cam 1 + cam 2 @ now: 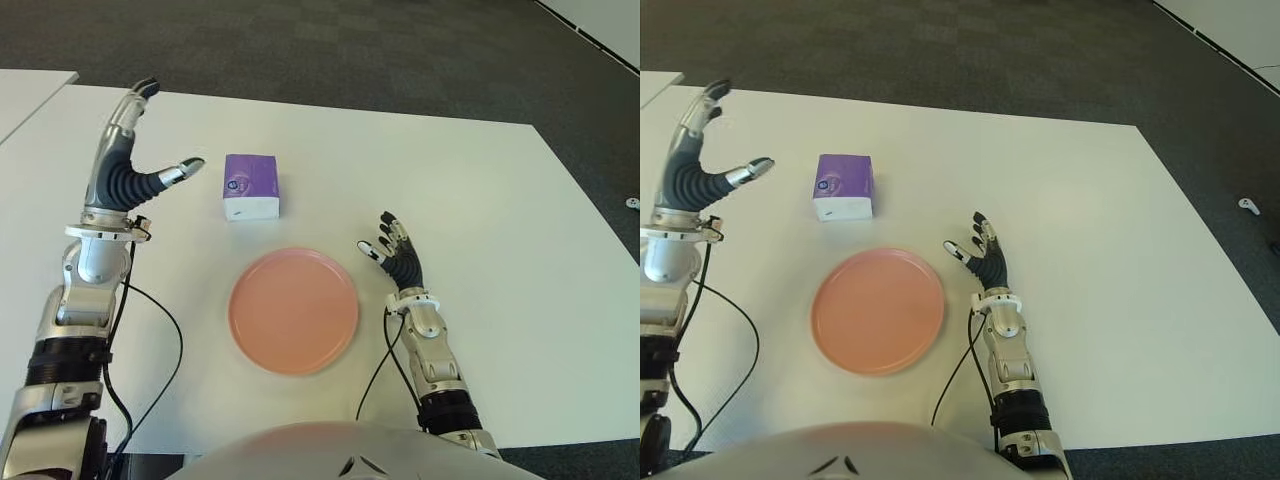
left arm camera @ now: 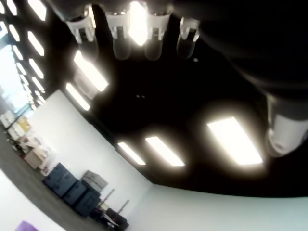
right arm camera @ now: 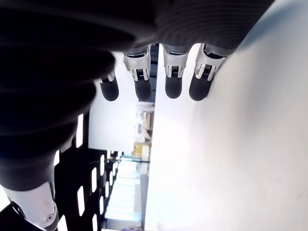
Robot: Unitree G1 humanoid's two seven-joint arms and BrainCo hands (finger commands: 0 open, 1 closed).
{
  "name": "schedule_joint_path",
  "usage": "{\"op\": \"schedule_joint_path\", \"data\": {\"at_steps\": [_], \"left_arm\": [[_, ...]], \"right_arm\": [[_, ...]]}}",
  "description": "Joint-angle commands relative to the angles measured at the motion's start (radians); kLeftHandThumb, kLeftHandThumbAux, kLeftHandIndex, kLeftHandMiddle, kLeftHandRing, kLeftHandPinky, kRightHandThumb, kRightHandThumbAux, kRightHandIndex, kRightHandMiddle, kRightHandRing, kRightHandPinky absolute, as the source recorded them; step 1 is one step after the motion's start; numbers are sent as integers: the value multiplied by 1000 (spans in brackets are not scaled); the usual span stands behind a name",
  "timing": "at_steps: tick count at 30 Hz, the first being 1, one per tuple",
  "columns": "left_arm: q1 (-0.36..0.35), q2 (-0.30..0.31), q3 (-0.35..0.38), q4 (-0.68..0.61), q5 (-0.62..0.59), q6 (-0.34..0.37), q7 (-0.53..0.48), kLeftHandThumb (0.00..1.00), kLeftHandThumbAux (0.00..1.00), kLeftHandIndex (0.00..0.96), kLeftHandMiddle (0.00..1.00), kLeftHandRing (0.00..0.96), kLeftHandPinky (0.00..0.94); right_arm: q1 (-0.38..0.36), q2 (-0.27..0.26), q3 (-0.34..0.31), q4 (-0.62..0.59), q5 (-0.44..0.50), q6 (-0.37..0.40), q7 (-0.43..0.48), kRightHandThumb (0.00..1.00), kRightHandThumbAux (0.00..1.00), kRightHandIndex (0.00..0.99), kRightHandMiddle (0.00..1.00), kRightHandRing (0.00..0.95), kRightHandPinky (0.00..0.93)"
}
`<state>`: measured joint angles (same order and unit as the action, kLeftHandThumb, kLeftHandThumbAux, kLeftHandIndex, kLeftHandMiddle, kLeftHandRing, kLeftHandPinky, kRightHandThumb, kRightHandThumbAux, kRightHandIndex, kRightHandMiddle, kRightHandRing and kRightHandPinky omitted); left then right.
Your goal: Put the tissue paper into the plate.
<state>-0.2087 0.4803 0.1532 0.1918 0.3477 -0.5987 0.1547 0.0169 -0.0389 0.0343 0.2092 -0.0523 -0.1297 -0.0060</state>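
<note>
Tissue pack (image 1: 251, 186) sits just right of the raised, spread, empty left hand (image 1: 130, 160), nearer than the open right hand (image 1: 393, 250).

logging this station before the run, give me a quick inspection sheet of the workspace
surface: white table, bare apart from the job's things
job's things: purple tissue pack lies beyond the empty pink plate, apart from it
clutter: nothing seen
hands: left hand raised left of the pack, open; right hand right of the plate, open
cables: black cables trail from both wrists
surroundings: dark carpet; second table edge at left
</note>
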Motion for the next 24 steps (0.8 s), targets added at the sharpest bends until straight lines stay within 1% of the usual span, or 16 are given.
{"op": "schedule_joint_path", "data": {"at_steps": [1, 4, 10, 12, 17, 19, 24], "left_arm": [[-92, 31, -65, 117, 83, -25, 0, 33, 522, 0, 0, 0, 0], [-158, 55, -103, 184, 166, -10, 30, 41, 519, 0, 0, 0, 0], [-226, 104, -175, 251, 319, 13, 106, 46, 499, 0, 0, 0, 0], [-247, 108, -201, 278, 346, 18, 122, 49, 490, 0, 0, 0, 0], [-349, 97, -311, 391, 455, 47, 181, 58, 449, 0, 0, 0, 0], [-378, 99, -348, 428, 490, 51, 210, 58, 436, 0, 0, 0, 0], [-425, 106, -421, 503, 548, 49, 286, 55, 424, 0, 0, 0, 0]], "right_arm": [[27, 17, 25, 78, 2, 62, 25, 0, 673, 0, 0, 0, 0], [23, 18, 24, 85, 5, 58, 27, 0, 674, 0, 0, 0, 0], [16, 20, 24, 96, 6, 52, 27, 0, 668, 0, 0, 0, 0], [14, 21, 24, 101, 6, 50, 26, 0, 666, 0, 0, 0, 0], [10, 21, 23, 107, 3, 47, 21, 0, 661, 0, 0, 0, 0], [9, 21, 22, 111, 3, 45, 21, 0, 662, 0, 0, 0, 0], [5, 19, 19, 126, 3, 36, 22, 2, 664, 0, 0, 0, 0]]}}
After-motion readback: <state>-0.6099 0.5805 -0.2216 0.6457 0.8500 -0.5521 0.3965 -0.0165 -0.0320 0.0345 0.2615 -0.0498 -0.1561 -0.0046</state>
